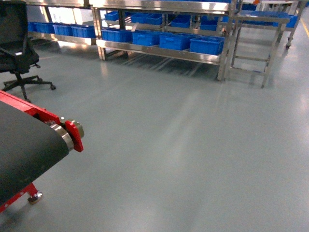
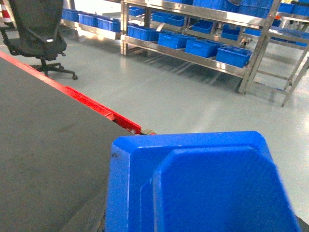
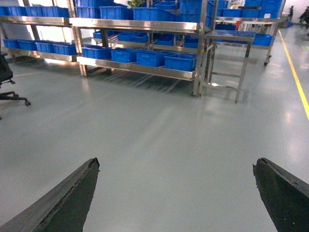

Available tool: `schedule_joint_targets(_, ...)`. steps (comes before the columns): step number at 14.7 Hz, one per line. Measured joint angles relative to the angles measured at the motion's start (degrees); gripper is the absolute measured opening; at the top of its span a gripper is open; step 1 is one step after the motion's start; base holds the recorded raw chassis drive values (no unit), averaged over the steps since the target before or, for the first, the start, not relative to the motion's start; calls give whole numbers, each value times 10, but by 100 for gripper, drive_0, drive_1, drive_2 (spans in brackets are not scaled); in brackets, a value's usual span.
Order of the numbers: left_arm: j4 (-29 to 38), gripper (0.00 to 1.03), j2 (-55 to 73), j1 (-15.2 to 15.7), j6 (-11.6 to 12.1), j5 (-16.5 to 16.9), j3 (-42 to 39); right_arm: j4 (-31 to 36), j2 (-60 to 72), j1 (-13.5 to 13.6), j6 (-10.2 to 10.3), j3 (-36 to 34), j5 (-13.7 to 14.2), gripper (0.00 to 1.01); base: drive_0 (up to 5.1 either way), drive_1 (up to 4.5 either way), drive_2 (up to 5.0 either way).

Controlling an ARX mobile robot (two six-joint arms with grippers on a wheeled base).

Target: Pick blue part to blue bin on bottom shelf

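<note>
The blue part [image 2: 203,186] fills the bottom of the left wrist view, very close to the camera and above the edge of the black conveyor belt [image 2: 43,145]. My left gripper is shut on it; the part hides the fingers, apart from a grey strip [image 2: 89,215] at its lower left side. My right gripper [image 3: 176,166] is open over bare floor, with nothing between its dark fingertips [image 3: 77,188]. Blue bins [image 1: 206,45] stand in a row on the bottom shelf of the steel rack [image 1: 159,50] far ahead. Neither gripper shows in the head view.
The red-framed conveyor [image 1: 29,145] ends at my left. A black office chair [image 1: 17,53] stands at the far left. A steel-framed table [image 1: 256,48] stands right of the rack. Grey floor [image 1: 183,145] stretches between me and the shelves.
</note>
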Motion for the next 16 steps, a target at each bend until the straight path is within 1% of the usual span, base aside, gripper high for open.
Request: schedule_joint_targets(16, 0, 44, 0, 0, 0, 0, 0, 0, 0, 0, 0, 0, 0, 98, -159, -159, -159)
